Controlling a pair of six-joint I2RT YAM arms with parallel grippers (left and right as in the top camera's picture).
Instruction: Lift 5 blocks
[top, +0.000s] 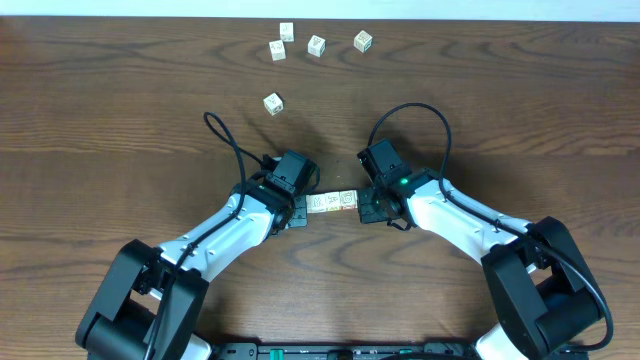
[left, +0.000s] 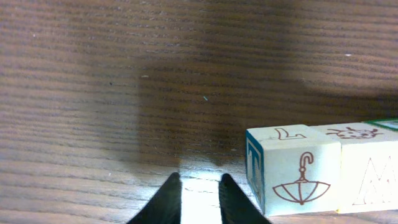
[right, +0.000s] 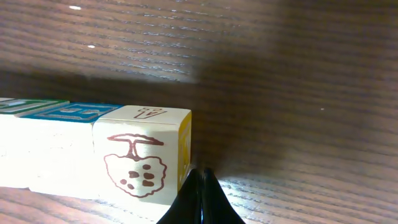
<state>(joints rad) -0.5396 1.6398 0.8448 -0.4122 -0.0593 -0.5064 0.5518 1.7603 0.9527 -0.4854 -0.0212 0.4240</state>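
A block row (top: 333, 203) lies on the tabletop (top: 120, 120). The left gripper (left: 199, 183), slightly parted and empty, flanks one end; the right gripper (right: 200, 177), closed, flanks the other. Loose blocks (top: 316, 45) lie beyond it.

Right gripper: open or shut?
Shut. Right wrist view: the right gripper shows its two fingertips meeting with no gap, nothing between them; it sits beside the end block, not around it.

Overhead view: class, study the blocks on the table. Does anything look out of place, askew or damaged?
One lone block sits apart from the four loose blocks at the far edge, and it is turned askew. The row of blocks nearer the robot lies neatly end to end. Nothing looks damaged.
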